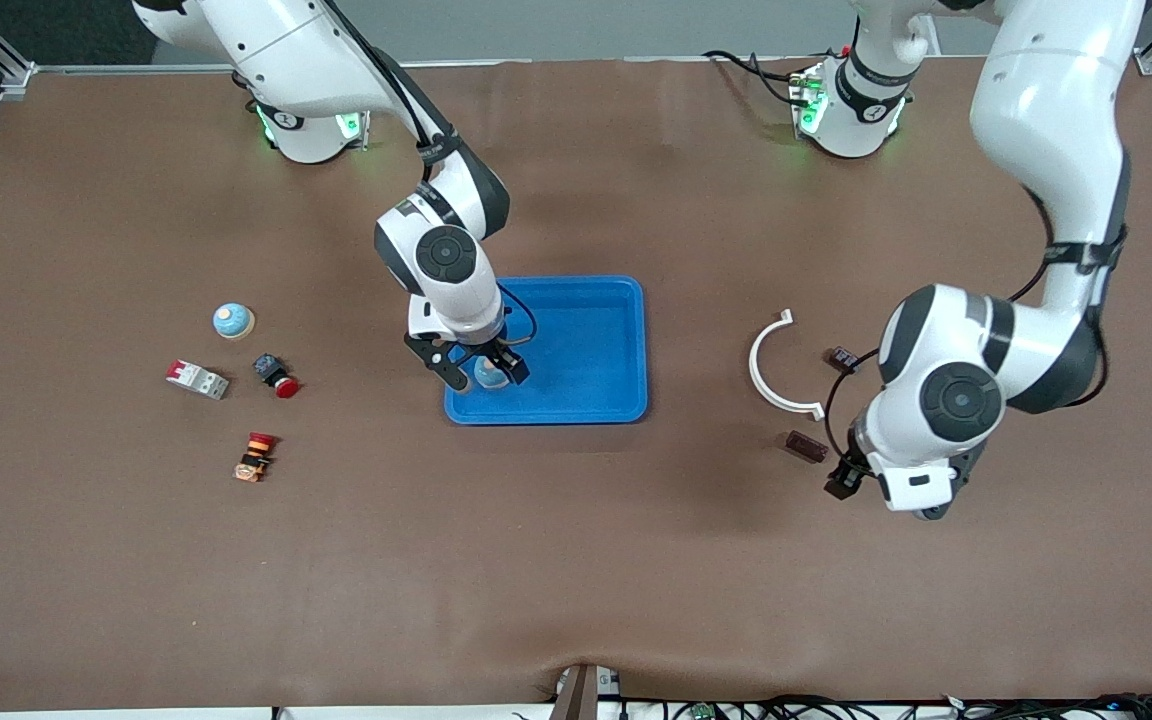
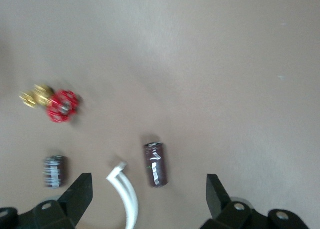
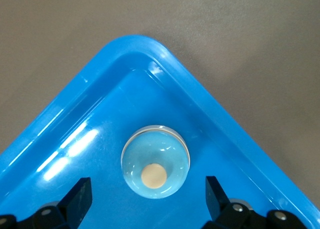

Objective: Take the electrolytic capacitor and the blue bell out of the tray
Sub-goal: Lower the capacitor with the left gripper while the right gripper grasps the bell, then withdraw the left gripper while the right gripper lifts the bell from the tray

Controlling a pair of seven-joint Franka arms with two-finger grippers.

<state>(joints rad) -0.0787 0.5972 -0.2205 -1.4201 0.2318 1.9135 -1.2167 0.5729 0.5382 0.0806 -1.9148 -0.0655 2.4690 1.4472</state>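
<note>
Right gripper hangs with its fingers spread apart over the corner of the shallow blue plastic tray nearest the front camera and toward the right arm's end; between the fingers, touching neither, a pale blue domed bell with a cream button sits in that corner. At about nine o'clock from the tray, toward the right arm's end of the table, lie a second pale blue domed bell, a small red-and-grey breaker block, a red-capped push button and an orange-and-red switch. At about three o'clock from the tray a white curved plastic clip rests on the brown table, with a dark brown cylindrical capacitor just beside its end. Left gripper hovers released over the table near that capacitor, holding nothing.
</note>
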